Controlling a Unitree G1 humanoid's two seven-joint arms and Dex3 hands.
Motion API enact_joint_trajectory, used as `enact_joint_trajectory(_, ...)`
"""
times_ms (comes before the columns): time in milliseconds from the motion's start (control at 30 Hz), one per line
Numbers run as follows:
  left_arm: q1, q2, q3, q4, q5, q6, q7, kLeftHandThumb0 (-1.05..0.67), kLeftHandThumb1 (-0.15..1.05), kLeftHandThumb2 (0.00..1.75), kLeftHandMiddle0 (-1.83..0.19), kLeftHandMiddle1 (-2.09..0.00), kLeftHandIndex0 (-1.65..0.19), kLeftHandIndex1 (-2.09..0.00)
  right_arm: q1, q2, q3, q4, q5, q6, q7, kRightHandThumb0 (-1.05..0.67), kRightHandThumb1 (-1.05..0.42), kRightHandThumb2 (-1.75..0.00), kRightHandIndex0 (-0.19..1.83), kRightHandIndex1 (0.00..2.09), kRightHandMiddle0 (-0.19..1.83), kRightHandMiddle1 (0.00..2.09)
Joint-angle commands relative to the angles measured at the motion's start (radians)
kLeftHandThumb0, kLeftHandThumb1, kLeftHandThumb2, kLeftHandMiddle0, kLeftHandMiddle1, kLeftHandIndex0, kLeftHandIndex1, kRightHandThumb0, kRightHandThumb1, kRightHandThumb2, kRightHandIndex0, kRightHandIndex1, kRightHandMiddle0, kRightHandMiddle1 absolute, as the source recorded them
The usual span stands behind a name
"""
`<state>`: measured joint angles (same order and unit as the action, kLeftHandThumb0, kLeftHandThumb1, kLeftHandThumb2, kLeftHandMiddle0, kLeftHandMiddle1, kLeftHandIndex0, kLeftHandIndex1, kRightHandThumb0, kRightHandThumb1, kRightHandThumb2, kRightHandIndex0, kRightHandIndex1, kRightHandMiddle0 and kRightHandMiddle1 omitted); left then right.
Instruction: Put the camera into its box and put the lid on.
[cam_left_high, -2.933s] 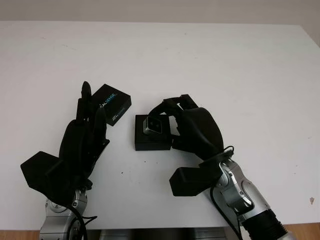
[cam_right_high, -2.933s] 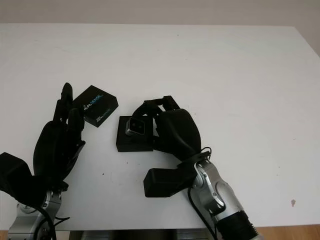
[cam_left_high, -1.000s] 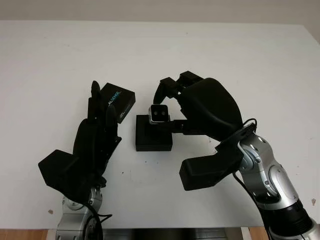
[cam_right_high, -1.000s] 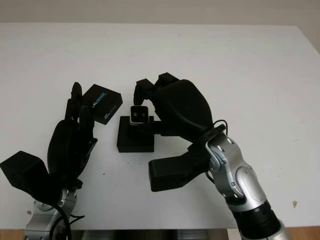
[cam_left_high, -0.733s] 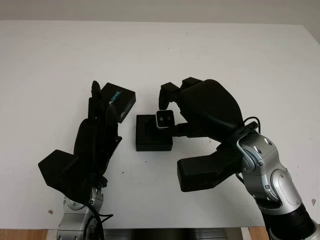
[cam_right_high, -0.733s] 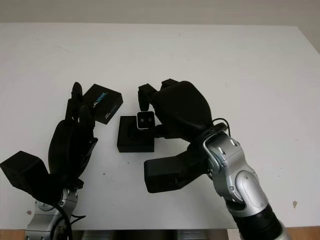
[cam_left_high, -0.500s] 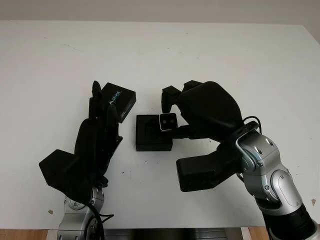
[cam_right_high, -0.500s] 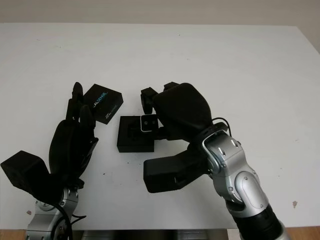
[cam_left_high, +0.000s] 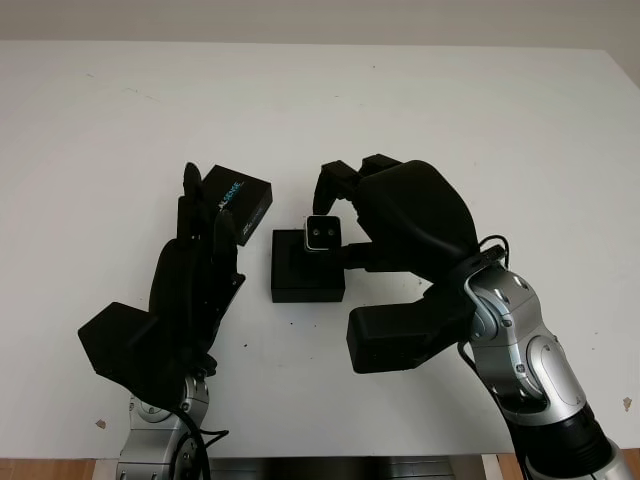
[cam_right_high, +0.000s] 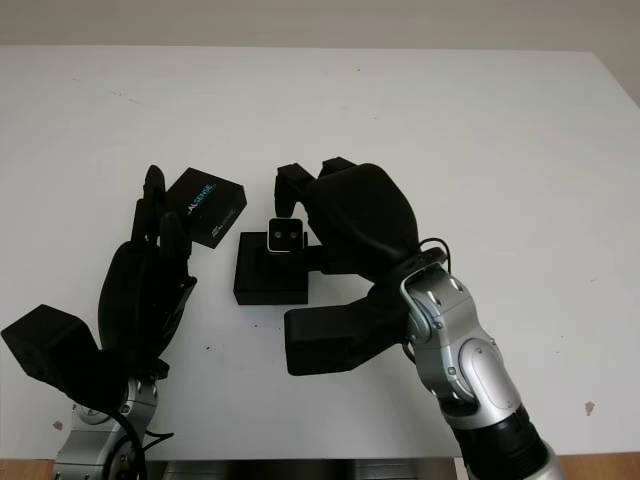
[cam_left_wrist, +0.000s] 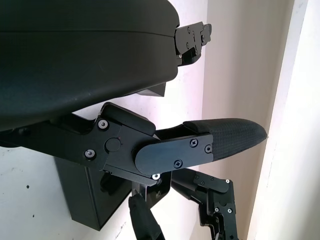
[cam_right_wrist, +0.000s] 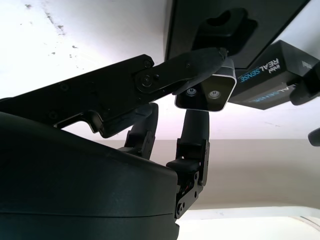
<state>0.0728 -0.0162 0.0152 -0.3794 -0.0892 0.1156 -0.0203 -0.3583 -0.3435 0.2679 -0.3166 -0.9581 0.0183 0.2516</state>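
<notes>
Fingers (cam_right_wrist: 200, 65) of right hand (cam_left_high: 410, 215) grip camera (cam_left_high: 321, 233) above box (cam_left_high: 305, 268); left hand (cam_left_high: 195, 275) open beside lid (cam_left_high: 238, 200).

Lid (cam_left_high: 236, 205) lies left-behind box (cam_left_high: 306, 267); camera (cam_left_high: 322, 233) above box's rear edge

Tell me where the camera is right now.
The camera is held in the right hand, just above the far right corner of the open box at the table's middle, with the lid to the left.
</notes>
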Motion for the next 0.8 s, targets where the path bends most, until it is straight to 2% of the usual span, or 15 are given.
enact_joint_trajectory(0,0.027,-0.003,-0.005,0.019,-0.003,0.002,-0.002,-0.83,1.05,0.59,0.19,0.00,0.19,0.00,-0.007,0.006,-0.001,-0.003,0.019,0.001,-0.001,-0.45,-1.05,-0.30,0.37,0.98,0.45,2.00)
enact_joint_trajectory(200,0.028,-0.006,-0.007,0.014,-0.005,0.006,0.003,-0.83,1.05,0.59,0.19,0.00,0.19,0.00,-0.012,0.000,0.009,0.004,0.016,0.014,0.021,-0.45,-1.05,-0.31,0.37,0.96,0.42,2.02)
enact_joint_trajectory(500,0.030,-0.010,-0.008,0.013,-0.003,0.008,0.008,-0.84,1.05,0.58,0.19,0.00,0.19,0.00,-0.011,-0.003,0.012,0.007,0.025,0.018,0.056,-0.43,-1.05,-0.27,0.37,1.01,0.42,1.93)
enact_joint_trajectory(767,0.033,-0.010,-0.009,0.006,0.002,0.014,0.008,-0.84,1.05,0.58,0.19,0.00,0.19,0.00,-0.016,-0.014,0.033,0.021,0.014,0.008,0.059,-0.45,-1.05,-0.30,0.38,1.06,0.44,1.98)
